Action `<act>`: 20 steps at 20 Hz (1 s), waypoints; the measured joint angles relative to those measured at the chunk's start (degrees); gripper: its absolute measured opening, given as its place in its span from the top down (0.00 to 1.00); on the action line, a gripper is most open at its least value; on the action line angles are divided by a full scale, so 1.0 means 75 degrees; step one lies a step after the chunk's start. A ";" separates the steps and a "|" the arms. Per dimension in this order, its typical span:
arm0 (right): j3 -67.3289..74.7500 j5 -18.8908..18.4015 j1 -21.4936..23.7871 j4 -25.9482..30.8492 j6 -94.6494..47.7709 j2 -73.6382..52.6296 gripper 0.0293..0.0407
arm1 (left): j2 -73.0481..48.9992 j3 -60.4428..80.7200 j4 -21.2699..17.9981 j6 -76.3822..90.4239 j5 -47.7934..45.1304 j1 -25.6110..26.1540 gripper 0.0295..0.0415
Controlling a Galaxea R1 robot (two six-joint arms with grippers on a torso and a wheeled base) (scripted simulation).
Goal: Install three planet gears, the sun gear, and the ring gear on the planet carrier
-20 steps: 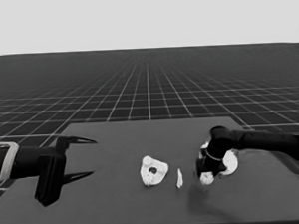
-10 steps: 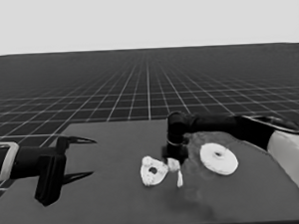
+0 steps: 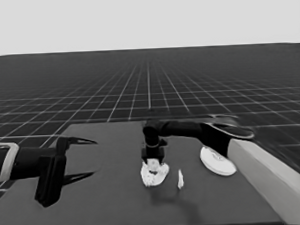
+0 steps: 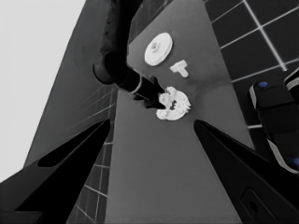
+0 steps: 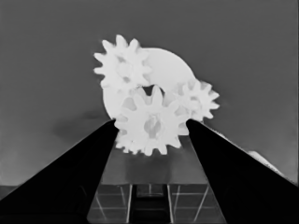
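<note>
The smaller round part (image 3: pixel 154 176) lies mid-table with two small toothed gears (image 5: pixel 122 65) (image 5: pixel 198 99) resting on it. My right gripper (image 3: pixel 153 161) reaches in from the right and hangs right over this part. It is shut on a third gear (image 5: pixel 152 126), held at the part's near edge (image 5: pixel 163 70), beside the central hole. The larger round part (image 3: pixel 217 162) lies flat to the right, partly behind the right arm. My left gripper (image 3: pixel 94 156) waits open over the table's left end, holding nothing. The left wrist view shows the same group (image 4: pixel 174 105) under the right gripper (image 4: pixel 156 95).
A thin white piece (image 3: pixel 180 178) lies between the two round parts, close to the smaller one. The right arm's pale grey part (image 3: pixel 263 177) fills the lower right corner. Dark machinery with blue lights (image 4: pixel 275 116) shows past the table's edge.
The right arm has swung left from beside the larger round part to over the smaller round part, carrying a gear. The left arm has not moved.
</note>
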 joint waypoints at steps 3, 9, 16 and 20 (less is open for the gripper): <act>-0.0213 0.0102 -0.0261 -0.0233 -0.0124 0.0062 0.86 | 0.0000 0.0000 0.0000 0.0000 0.0000 0.0000 0.25; -0.0268 0.0129 -0.0357 -0.0287 -0.0120 0.0072 0.86 | 0.0000 0.0000 0.0000 0.0000 0.0000 0.0000 0.25; -0.0265 0.0128 -0.0376 -0.0286 0.0374 0.0077 0.86 | 0.0000 0.0000 0.0000 0.0000 0.0000 0.0000 0.25; -0.0269 0.0130 -0.0407 -0.0286 0.0692 0.0074 0.86 | 0.0000 0.0000 0.0000 0.0000 0.0000 0.0000 0.25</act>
